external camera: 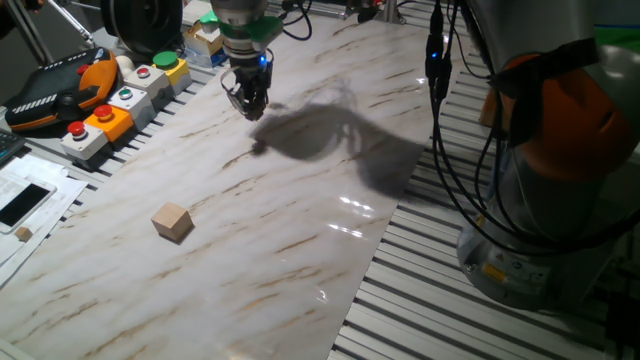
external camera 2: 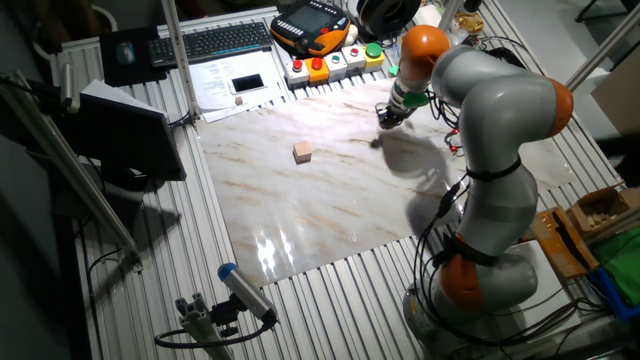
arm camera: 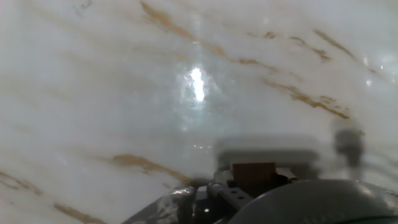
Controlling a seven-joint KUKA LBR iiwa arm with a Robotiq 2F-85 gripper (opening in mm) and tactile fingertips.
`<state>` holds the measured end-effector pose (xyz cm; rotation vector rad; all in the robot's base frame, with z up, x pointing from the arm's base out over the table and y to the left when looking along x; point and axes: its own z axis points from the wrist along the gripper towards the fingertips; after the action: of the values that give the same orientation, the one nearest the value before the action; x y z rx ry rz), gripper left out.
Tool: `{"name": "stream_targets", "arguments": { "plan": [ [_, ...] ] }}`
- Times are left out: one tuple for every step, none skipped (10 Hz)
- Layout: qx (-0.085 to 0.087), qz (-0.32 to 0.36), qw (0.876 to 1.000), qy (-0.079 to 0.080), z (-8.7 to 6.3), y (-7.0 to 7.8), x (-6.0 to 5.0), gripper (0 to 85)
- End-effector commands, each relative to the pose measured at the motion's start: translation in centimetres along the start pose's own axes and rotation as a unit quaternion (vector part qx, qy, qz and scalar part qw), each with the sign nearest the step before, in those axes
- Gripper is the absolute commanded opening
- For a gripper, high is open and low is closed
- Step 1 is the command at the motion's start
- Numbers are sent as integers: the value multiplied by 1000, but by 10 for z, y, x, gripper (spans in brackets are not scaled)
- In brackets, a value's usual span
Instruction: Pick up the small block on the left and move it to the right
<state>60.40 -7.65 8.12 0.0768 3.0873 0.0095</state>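
My gripper (external camera: 250,108) hangs over the far part of the marble tabletop (external camera: 300,220), a little above it, and casts a shadow on the surface. In the hand view the jaws are closed on the small block (arm camera: 254,172), a light-brown wooden piece held between the fingertips. In both fixed views the block is hidden inside the fingers. The gripper also shows in the other fixed view (external camera 2: 385,117). The larger tan wooden cube (external camera: 172,221) sits alone on the marble, well away from the gripper, and also shows in the other fixed view (external camera 2: 302,151).
A row of button boxes (external camera: 120,100) and an orange teach pendant (external camera: 60,90) line the table's edge near the gripper. Papers with a phone (external camera: 25,203) and a tiny wooden piece (external camera: 23,232) lie beside the marble. The robot base and cables (external camera: 540,150) stand on the slatted side.
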Motion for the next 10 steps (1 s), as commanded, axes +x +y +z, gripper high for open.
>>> {"name": "stream_targets", "arguments": {
  "plan": [
    [0, 5, 1000, -3, 3, 6, 4, 7],
    [4, 8, 1000, -3, 5, 12, 9, 7],
    [8, 10, 1000, -3, 5, 13, 10, 7],
    [16, 10, 1000, -5, 5, 13, 10, 7],
    [22, -4, 1000, -8, 5, 13, 10, 7],
    [14, -12, 1000, -6, 5, 13, 10, 7],
    [18, -7, 1000, -1, 5, 13, 10, 7],
    [37, 13, 999, 0, 5, 13, 10, 7],
    [46, 39, 998, -2, 5, 13, 10, 7],
    [46, 61, 997, -1, 5, 13, 10, 7]
  ]
}}
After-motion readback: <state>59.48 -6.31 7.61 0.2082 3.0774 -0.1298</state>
